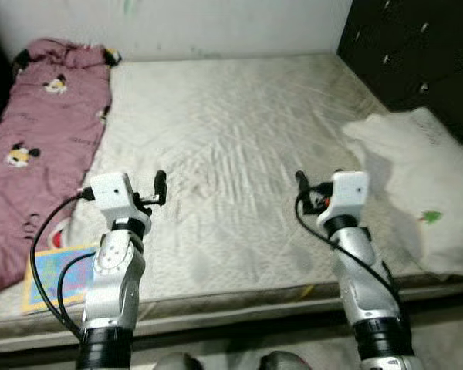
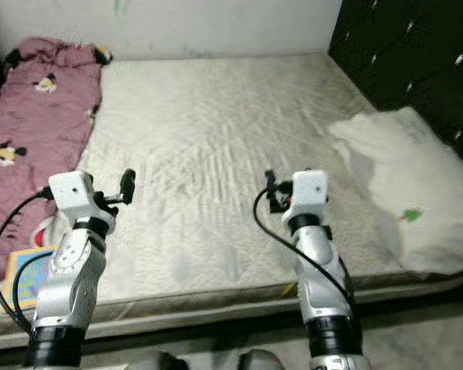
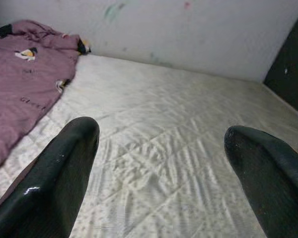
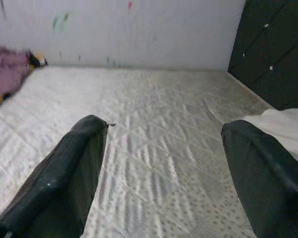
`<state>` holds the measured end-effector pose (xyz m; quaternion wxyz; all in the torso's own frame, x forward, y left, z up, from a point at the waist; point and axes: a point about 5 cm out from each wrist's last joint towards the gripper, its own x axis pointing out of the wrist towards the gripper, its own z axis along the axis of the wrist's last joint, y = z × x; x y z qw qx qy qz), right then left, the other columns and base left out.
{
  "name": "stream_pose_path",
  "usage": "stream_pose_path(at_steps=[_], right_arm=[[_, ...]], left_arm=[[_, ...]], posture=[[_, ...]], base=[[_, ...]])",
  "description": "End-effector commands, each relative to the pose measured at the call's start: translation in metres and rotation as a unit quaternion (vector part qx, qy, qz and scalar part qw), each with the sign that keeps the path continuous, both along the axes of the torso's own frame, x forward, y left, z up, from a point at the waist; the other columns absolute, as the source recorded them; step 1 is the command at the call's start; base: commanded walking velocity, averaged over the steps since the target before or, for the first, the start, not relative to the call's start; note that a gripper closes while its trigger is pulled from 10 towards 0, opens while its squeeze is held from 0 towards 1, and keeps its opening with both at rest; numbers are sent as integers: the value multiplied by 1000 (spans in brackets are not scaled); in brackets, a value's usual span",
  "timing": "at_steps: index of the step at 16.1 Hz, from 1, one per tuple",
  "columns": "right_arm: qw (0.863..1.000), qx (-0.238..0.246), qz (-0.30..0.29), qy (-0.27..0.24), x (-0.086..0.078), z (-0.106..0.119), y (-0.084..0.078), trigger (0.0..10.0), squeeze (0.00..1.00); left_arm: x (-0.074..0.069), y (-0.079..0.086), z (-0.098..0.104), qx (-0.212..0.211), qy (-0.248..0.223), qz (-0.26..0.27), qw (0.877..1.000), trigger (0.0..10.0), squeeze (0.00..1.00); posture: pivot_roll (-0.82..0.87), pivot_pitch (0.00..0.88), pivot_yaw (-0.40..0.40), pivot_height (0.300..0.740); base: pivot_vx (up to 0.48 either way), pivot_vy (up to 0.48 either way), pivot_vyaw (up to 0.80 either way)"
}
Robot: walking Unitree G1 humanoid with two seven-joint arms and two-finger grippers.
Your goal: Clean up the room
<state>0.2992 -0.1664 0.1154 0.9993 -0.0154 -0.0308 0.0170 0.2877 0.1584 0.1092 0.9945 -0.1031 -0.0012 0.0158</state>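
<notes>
The mattress (image 1: 239, 154) takes up most of the scene: bare, quilted and off-white, with faint grey soiling near its middle. It runs up to the pale wall (image 3: 188, 29) at its far side and to a dark tufted headboard (image 1: 417, 54) on the robot's right. With nothing spread over it, it reads as a bed stripped and awaiting making.

The pink blanket (image 1: 38, 146), printed with cartoon figures, lies bunched along the mattress's left edge in a long heap from the far corner to the near one. That looks like something pushed aside rather than laid out. It is the likeliest first item of the tidy-up.

The white pillow (image 1: 424, 193) sits at the right edge just beside the headboard, slumped and overhanging the near corner, with a small green mark on its cover.

A colourful flat item, probably a children's book (image 1: 58, 274), lies on the near left corner, partly under the blanket's edge; the view is too soft to be sure.

The left gripper (image 3: 159, 163) and the right gripper (image 4: 164, 163) hover level over the near half of the mattress, well apart. Each has its fingers spread wide and holds nothing. This is a ready posture before a target is chosen, so no tidying step is yet under way.
</notes>
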Motion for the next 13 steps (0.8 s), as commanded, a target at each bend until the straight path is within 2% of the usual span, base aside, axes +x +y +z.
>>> stream_pose_path(at_steps=[1,4,13], right_arm=[[1000,9,-14,11,-5,-4,-6,10000,0],[999,21,-26,27,-14,-10,-10,10000,0],[999,18,-29,39,-12,-11,-11,10000,0]], left_arm=[[-3,0,1,7,-2,-4,1000,10000,0],[-10,4,-3,12,7,-4,1000,10000,0],[-5,1,0,13,4,-10,1000,10000,0]], posture=[[-36,26,16,740],[-30,27,17,740],[-33,36,18,740]], base=[[0,480,0],[0,480,0],[0,480,0]])
